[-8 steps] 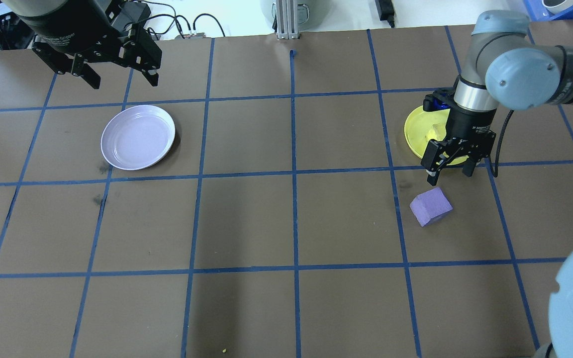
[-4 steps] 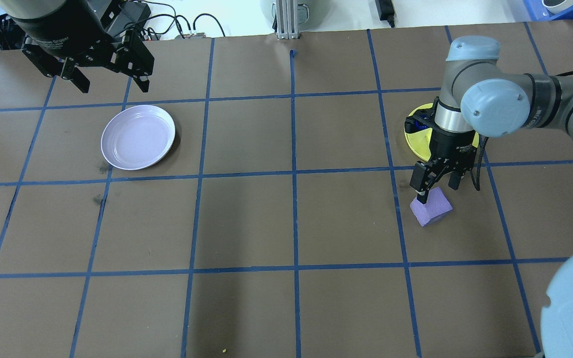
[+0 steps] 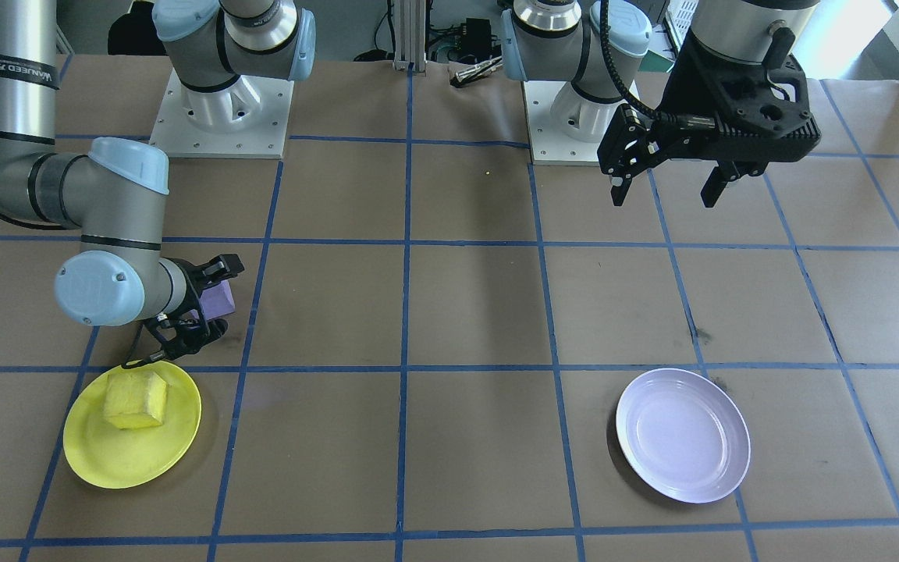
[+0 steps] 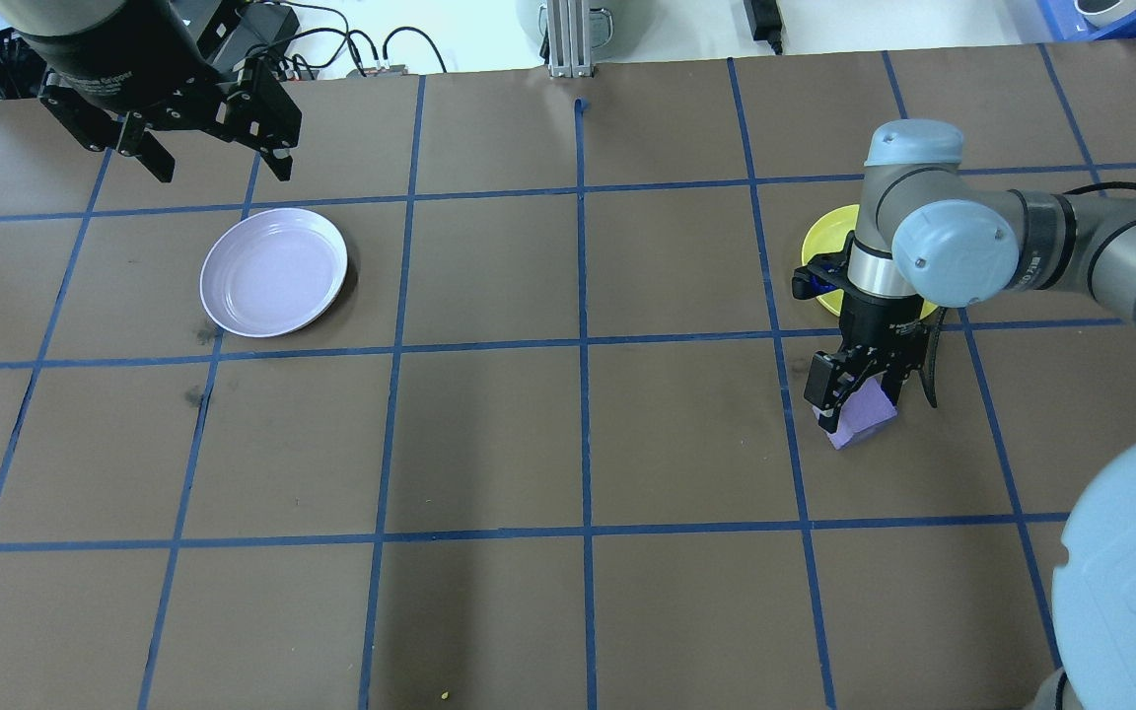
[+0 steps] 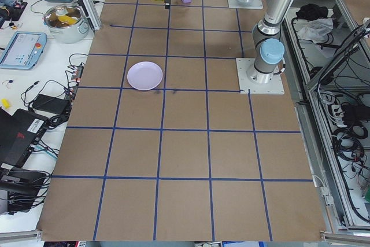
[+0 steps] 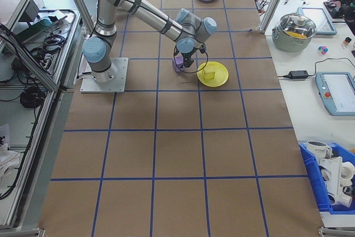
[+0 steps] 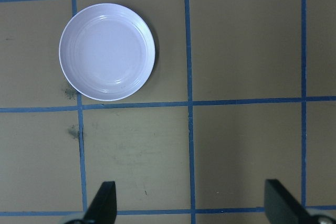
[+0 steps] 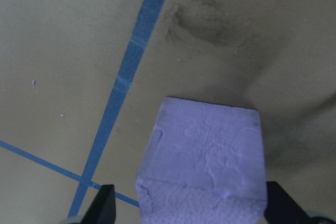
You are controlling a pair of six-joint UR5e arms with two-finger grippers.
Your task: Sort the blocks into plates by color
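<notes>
The purple block (image 4: 871,416) rests on the brown table just in front of the yellow plate (image 4: 821,247). My right gripper (image 4: 860,397) is lowered around it and open; the wrist view shows the purple block (image 8: 205,156) between the two fingertips with a gap on each side. The yellow block (image 3: 135,398) lies in the yellow plate (image 3: 98,468). The lavender plate (image 4: 274,271) holds nothing. My left gripper (image 4: 213,158) hangs open, high above the table behind that lavender plate (image 7: 107,51).
Blue tape lines divide the table into squares. Beyond the far edge stand a metal post (image 4: 568,39), cables and a steel pot (image 6: 299,26). The right arm's wrist (image 4: 953,251) overhangs the yellow plate.
My right gripper moved from over the yellow plate toward the near side and came down around the purple block. The left gripper shifted slightly left.
</notes>
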